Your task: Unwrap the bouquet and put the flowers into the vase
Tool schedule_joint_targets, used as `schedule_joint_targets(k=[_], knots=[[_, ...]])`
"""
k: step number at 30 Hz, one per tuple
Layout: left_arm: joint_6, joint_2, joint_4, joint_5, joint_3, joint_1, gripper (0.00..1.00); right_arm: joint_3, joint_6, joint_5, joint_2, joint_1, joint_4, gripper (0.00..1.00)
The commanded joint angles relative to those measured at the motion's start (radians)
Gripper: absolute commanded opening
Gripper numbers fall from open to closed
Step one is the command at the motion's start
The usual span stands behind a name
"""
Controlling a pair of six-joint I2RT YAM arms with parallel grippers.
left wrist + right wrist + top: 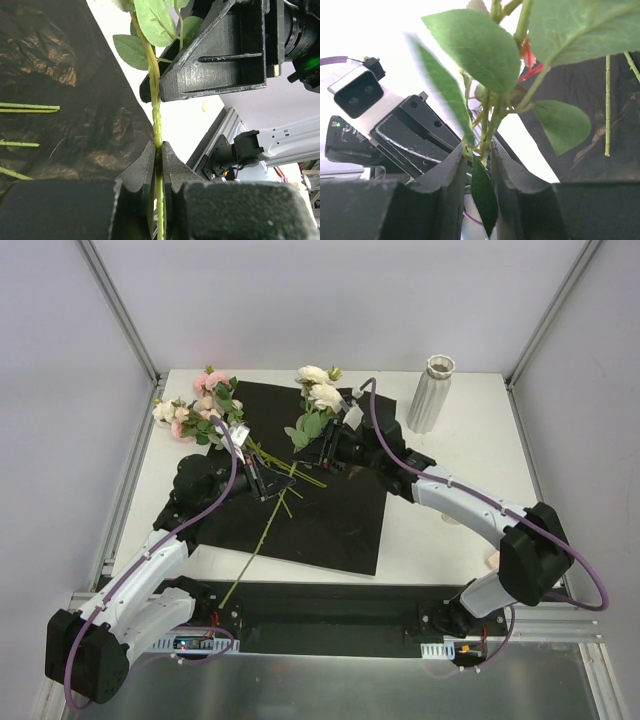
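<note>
The black wrapping sheet [340, 520] lies spread flat on the white table. Pink and cream flowers [200, 405] lie at its far left corner. A cream rose [318, 390] with green leaves [305, 430] is held in the air above the sheet. My left gripper [268, 480] [158, 147] is shut on its thin green stem [156, 115]. My right gripper [318, 448] [479, 152] is closing on the same flower higher up, its jaws not yet shut on the leafy stem cluster [487, 125]. The ribbed white vase [432, 392] stands upright at the far right, apart from both grippers.
Loose green stems [255, 550] [30, 106] lie across the black sheet. Aluminium frame posts [120, 310] rise at the table's far corners. Bare white tabletop [440, 550] shows right of the sheet.
</note>
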Motion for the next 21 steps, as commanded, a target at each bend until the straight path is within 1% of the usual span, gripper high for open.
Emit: schedule_joint_targets(k=[1, 2, 3, 5, 6, 7, 8, 9, 10, 12, 13, 15, 16, 17, 19, 20, 21], knots=[[-0.007, -0.010, 0.101, 0.012, 0.020, -0.003, 0.00, 0.098, -0.013, 0.006, 0.018, 0.005, 0.039, 0.24], [-0.007, -0.008, 0.104, 0.010, 0.023, -0.003, 0.00, 0.107, -0.016, 0.006, 0.024, 0.005, 0.038, 0.22], [-0.007, -0.005, 0.106, 0.010, 0.028, -0.003, 0.00, 0.131, -0.027, 0.005, 0.027, 0.002, 0.033, 0.16], [-0.008, 0.004, 0.101, -0.002, 0.040, -0.003, 0.00, 0.159, -0.056, 0.005, 0.038, 0.002, 0.016, 0.11], [-0.007, 0.006, 0.094, -0.010, 0.055, -0.003, 0.06, 0.203, -0.105, 0.011, 0.039, -0.004, -0.005, 0.05], [-0.001, 0.012, 0.053, -0.020, 0.067, -0.001, 0.17, 0.228, -0.137, 0.029, 0.038, -0.009, -0.065, 0.01], [0.006, 0.015, 0.028, -0.042, 0.081, -0.001, 0.48, 0.258, -0.174, 0.041, 0.038, -0.017, -0.100, 0.01], [0.010, 0.018, 0.008, -0.047, 0.095, -0.001, 0.58, 0.286, -0.274, 0.057, 0.035, -0.035, -0.137, 0.01], [0.022, 0.022, -0.021, -0.048, 0.116, -0.001, 0.64, 0.346, -0.324, 0.078, 0.019, -0.047, -0.216, 0.01], [0.033, 0.022, -0.054, -0.056, 0.149, -0.001, 0.74, 0.398, -0.447, 0.181, -0.004, -0.085, -0.302, 0.01], [0.048, 0.021, -0.084, -0.057, 0.156, -0.001, 0.76, 0.453, -0.570, 0.265, -0.031, -0.099, -0.373, 0.01], [0.064, 0.004, -0.107, -0.062, 0.173, -0.001, 0.79, 0.502, -0.677, 0.363, -0.074, -0.144, -0.445, 0.01], [0.076, -0.002, -0.117, -0.063, 0.175, -0.001, 0.80, 0.539, -0.759, 0.447, -0.089, -0.159, -0.456, 0.01], [0.082, -0.008, -0.136, -0.070, 0.176, 0.001, 0.80, 0.558, -0.815, 0.497, -0.103, -0.176, -0.464, 0.01], [0.096, -0.025, -0.155, -0.083, 0.176, 0.001, 0.81, 0.593, -0.901, 0.576, -0.136, -0.237, -0.475, 0.01], [0.099, -0.030, -0.170, -0.088, 0.175, 0.001, 0.81, 0.636, -0.921, 0.592, -0.143, -0.260, -0.476, 0.01], [0.105, -0.031, -0.173, -0.093, 0.175, 0.002, 0.82, 0.656, -0.935, 0.601, -0.151, -0.311, -0.476, 0.01]])
